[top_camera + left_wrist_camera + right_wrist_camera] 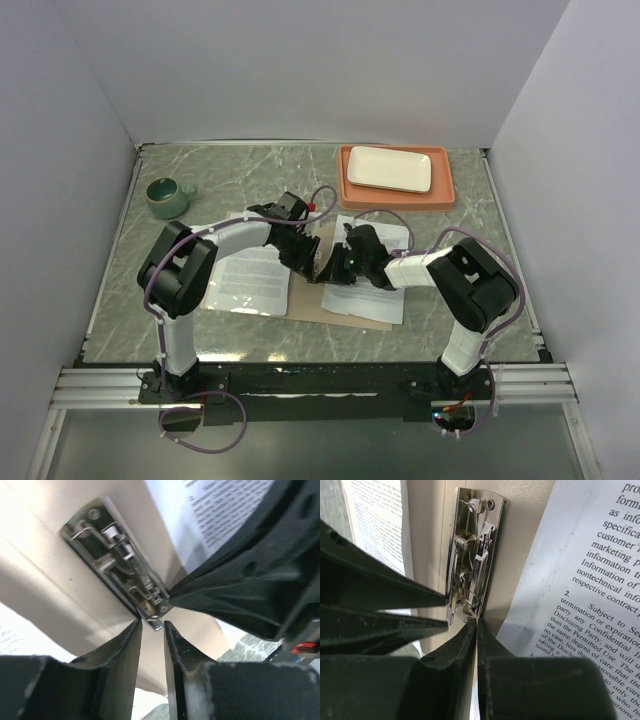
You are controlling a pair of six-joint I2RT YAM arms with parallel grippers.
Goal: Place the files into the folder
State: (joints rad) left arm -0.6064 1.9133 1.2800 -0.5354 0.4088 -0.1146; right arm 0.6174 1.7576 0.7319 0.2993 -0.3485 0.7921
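Observation:
The tan folder point(308, 300) lies open on the table, with a metal clip point(120, 565) point(472, 555) fixed along its middle. One printed sheet point(378, 295) point(590, 580) rests on the folder's right half. Another sheet point(248, 280), with a shine on it, lies by the folder's left edge. Both grippers meet at the clip from opposite sides. My left gripper point(152, 626) point(318, 268) has a narrow gap between its fingers, and the clip's end tab sits just at their tips. My right gripper point(476, 623) point(333, 268) is shut, with its tips against the clip's near end.
A salmon-orange tray point(440, 195) at the back right holds a white rectangular plate point(390, 168). A green cup point(166, 197) stands at the back left. White walls close in the table on three sides.

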